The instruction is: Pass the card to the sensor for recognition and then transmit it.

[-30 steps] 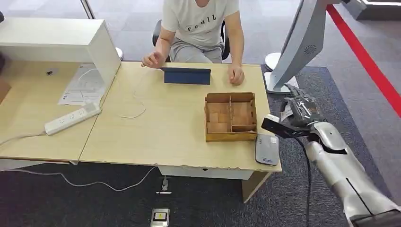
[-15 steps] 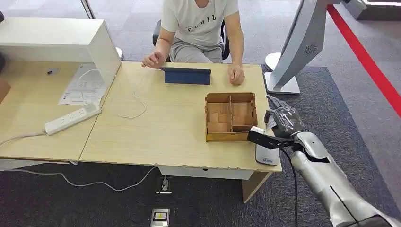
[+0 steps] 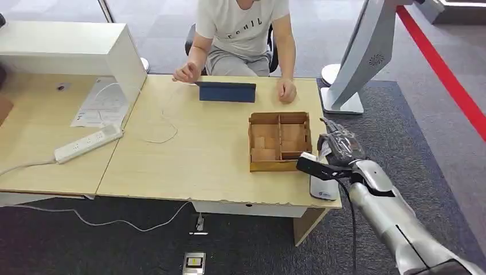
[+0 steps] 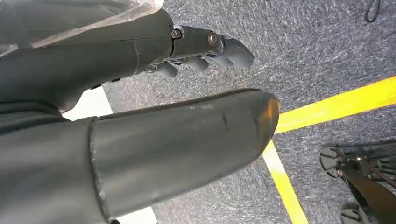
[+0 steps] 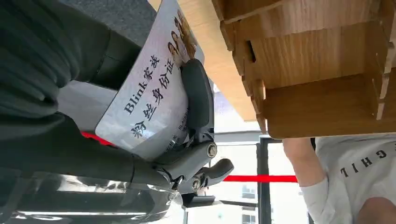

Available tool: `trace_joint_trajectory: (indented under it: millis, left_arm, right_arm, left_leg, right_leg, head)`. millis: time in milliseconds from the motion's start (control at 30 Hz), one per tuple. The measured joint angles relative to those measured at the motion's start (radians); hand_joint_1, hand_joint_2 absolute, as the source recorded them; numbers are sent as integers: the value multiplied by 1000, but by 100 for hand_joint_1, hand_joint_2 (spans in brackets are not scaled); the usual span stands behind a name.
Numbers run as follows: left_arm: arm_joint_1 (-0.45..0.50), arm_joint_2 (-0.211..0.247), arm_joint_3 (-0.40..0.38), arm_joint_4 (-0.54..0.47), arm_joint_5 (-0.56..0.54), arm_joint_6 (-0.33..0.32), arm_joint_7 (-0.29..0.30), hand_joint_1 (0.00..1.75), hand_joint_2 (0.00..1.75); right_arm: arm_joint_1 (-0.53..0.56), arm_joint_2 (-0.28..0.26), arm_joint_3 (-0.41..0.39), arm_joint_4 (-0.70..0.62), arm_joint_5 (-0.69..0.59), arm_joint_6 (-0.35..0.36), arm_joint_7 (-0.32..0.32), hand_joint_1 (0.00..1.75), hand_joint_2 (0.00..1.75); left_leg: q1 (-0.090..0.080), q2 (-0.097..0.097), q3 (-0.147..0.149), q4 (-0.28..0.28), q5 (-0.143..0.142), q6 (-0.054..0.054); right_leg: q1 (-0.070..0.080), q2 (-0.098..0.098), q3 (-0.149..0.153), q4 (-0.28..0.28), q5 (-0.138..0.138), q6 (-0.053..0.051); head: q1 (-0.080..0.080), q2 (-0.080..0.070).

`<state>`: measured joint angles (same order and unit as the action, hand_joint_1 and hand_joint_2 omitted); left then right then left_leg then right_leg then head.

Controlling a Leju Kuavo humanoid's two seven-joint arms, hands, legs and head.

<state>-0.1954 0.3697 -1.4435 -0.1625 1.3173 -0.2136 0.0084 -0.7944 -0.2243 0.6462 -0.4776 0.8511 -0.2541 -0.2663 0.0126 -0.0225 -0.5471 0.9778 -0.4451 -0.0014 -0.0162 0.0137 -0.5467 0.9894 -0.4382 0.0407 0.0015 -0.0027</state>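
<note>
My right hand (image 3: 338, 146) hovers at the table's front right corner, just past the far end of the grey card reader (image 3: 324, 188) and beside the wooden box (image 3: 279, 141). In the right wrist view the hand (image 5: 93, 135) pinches a white printed card (image 5: 149, 102) between thumb and fingers, with the wooden box (image 5: 317, 70) close beyond it. My left hand (image 4: 140, 93) hangs over the carpet floor with its fingers apart and nothing in it.
A person (image 3: 243, 28) sits across the table, both hands resting near a blue tablet (image 3: 227, 91). A power strip (image 3: 87, 143), a cable and papers lie on the left. A white machine stand (image 3: 355, 57) rises right of the table.
My right hand has moved left and down with the card, from beyond the table's right edge to a spot over the card reader beside the wooden box.
</note>
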Motion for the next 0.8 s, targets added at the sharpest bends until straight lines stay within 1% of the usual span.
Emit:
trace_joint_trajectory:
  millis: [233,533,800]
  left_arm:
    - [1,-3,2,0,1,0,13,0,0]
    - [2,-11,20,0,13,40,28,0,0]
    - [2,-13,21,0,-3,24,-4,0,0]
  right_arm:
    - [2,-2,0,14,-7,1,3,175,175]
    - [63,-2,-2,27,-58,-20,-24,175,175]
    - [143,-28,-10,-1,-142,-34,-33,175,175]
  left_leg:
    - [0,0,0,0,0,0]
    - [0,0,0,0,0,0]
    - [0,0,0,0,0,0]
  right_leg:
    - [0,0,0,0,0,0]
    - [0,0,0,0,0,0]
    - [0,0,0,0,0,0]
  head:
    - [0,0]
    - [0,0]
    - [0,0]
